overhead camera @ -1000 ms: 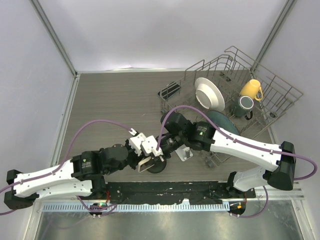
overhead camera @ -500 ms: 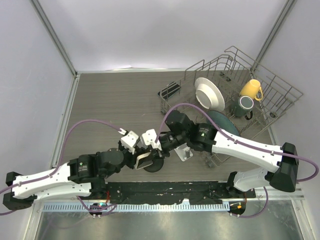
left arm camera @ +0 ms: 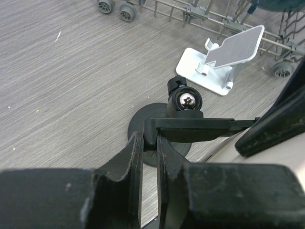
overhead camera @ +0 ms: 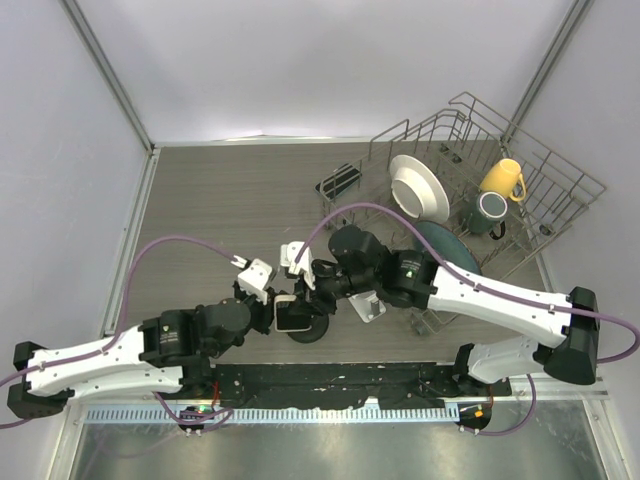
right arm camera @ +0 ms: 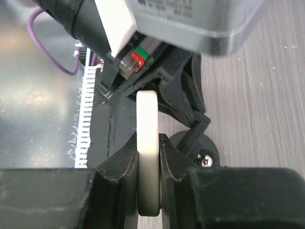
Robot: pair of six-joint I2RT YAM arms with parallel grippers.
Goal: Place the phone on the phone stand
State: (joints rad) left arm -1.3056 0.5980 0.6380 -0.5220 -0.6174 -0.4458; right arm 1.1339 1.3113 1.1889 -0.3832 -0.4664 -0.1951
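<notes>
Two pinches around the stand (left arm camera: 185, 101).
Near, clamping its plate edge with left claw (left arm camera: 148, 143); beyond, squeezing phone (right arm camera: 147, 119) across both faces with right claw (right arm camera: 147, 160), just above the base. Likely stiff, slick, light, crackable: grip flat faces firmly, set down gently.

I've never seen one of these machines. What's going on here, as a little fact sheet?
Phone: white-edged, clamped in the right tool
Black phone stand: round base on the table, its plate pinched by the left tool
White stand: untouched, beside the dish rack
Status: phone at the black stand, not yet released
</notes>
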